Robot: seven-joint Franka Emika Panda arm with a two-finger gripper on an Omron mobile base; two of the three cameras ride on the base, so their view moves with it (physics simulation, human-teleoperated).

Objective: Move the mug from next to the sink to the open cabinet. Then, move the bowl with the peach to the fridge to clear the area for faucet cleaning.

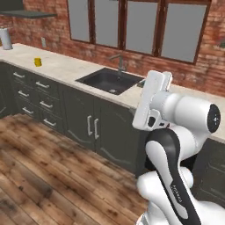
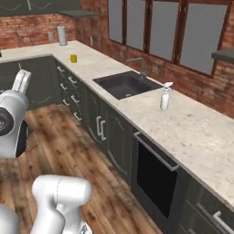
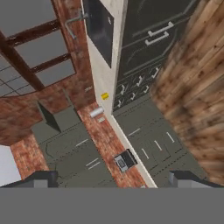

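Observation:
The small yellow mug (image 1: 38,62) stands on the pale counter, well to the left of the black sink (image 1: 110,80) and its dark faucet (image 1: 119,61). The right base view shows the mug (image 2: 73,58), the sink (image 2: 127,83) and the faucet (image 2: 139,64) too. In the rolled hand view the mug (image 3: 104,96) is a tiny yellow spot far off. An open dark grey cabinet (image 3: 54,118) hangs on the brick wall beyond it. My gripper (image 3: 113,181) is open, nothing between its fingertips (image 3: 41,179), held high and far from the mug. Bowl, peach and fridge are out of view.
A white soap bottle (image 2: 164,98) stands right of the sink. A paper towel roll sits at the counter's far corner, and a toaster (image 3: 125,160) beyond it. Dark drawers (image 1: 41,94) and a built-in oven (image 2: 157,176) line the counter front above a wooden floor (image 1: 52,176).

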